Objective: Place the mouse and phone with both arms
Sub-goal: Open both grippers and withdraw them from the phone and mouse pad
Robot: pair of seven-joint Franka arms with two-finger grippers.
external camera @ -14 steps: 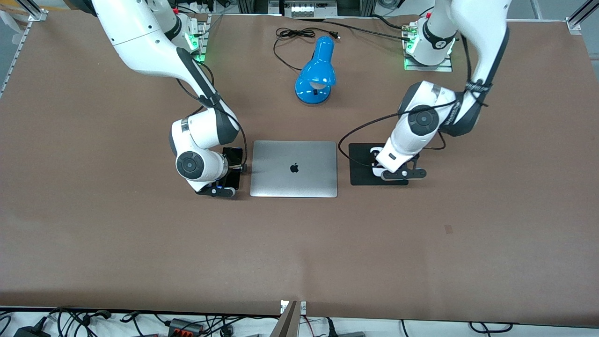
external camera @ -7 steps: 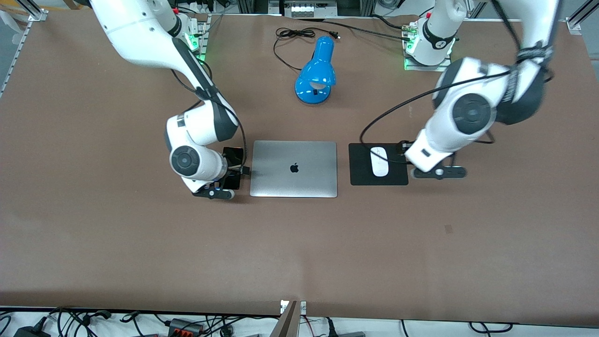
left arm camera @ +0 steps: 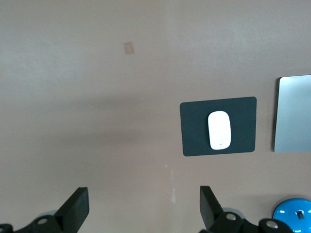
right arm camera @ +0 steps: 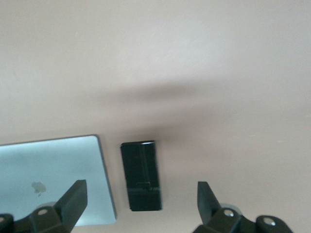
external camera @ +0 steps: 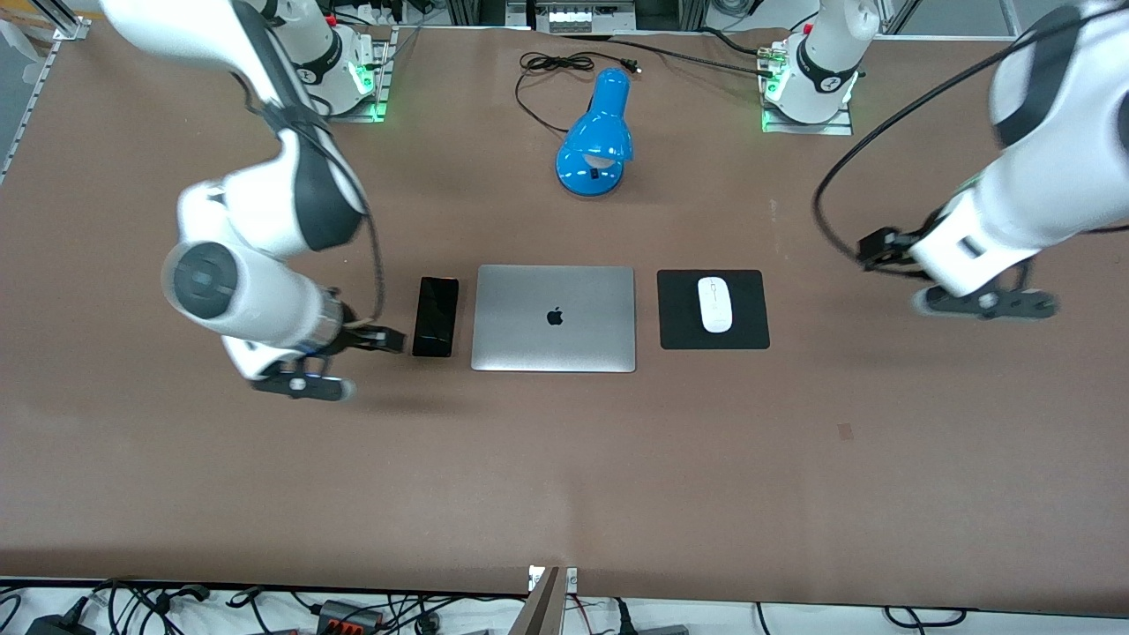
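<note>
Both placements look done, so the step in hand is probably a clean retreat: each arm should lift straight up and away so nothing nudges the goods. The right gripper (external camera: 295,385), fingers spread and empty, hangs over bare table toward the right arm's end, the phone (external camera: 436,304) lying flat just beside the laptop (external camera: 553,317). The left gripper (external camera: 983,304), released too, is over the table toward the left arm's end, well apart from the mouse (external camera: 714,304) on the mouse pad (external camera: 679,331).
</note>
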